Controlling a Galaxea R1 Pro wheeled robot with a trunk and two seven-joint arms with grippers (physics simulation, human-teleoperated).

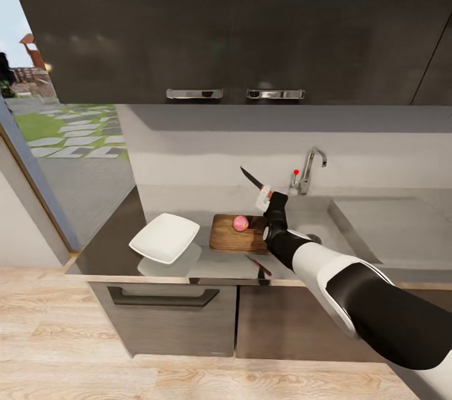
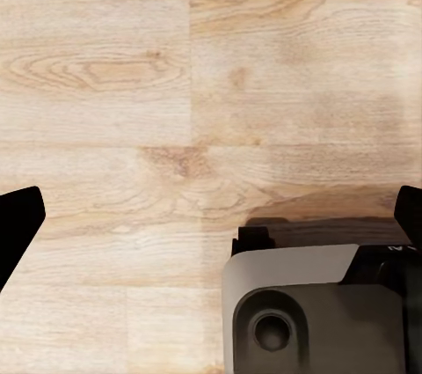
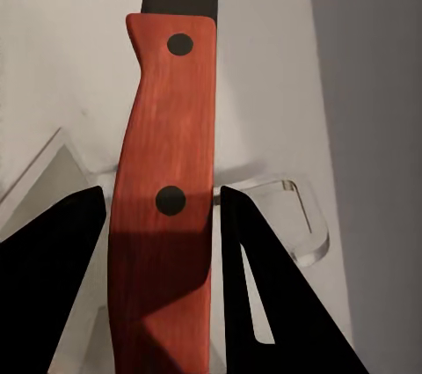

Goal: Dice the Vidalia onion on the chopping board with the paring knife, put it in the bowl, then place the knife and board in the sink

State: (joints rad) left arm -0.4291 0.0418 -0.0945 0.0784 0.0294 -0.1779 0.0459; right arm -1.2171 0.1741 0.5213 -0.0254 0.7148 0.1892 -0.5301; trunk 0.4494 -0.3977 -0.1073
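Note:
A pinkish Vidalia onion [image 1: 240,223] rests whole on the brown chopping board [image 1: 229,239], which lies on the grey countertop [image 1: 116,248]. Just right of and above the board, my right gripper [image 1: 262,198] is shut on the paring knife [image 1: 252,179], its dark blade slanting up and to the left. In the right wrist view the red handle [image 3: 167,198] is clamped between the black fingers [image 3: 283,304]. The white square bowl [image 1: 164,237] sits left of the board. The steel sink [image 1: 326,219] lies to the right, partly behind my arm. My left gripper [image 2: 211,216] hangs open over the wooden floor.
A chrome faucet [image 1: 309,170] with a red knob [image 1: 295,172] stands behind the sink, and a flat drainboard [image 1: 402,230] extends right. Dark upper cabinets [image 1: 226,23] hang overhead. A glass door [image 1: 56,136] is at the left. My base [image 2: 308,312] is below the left gripper.

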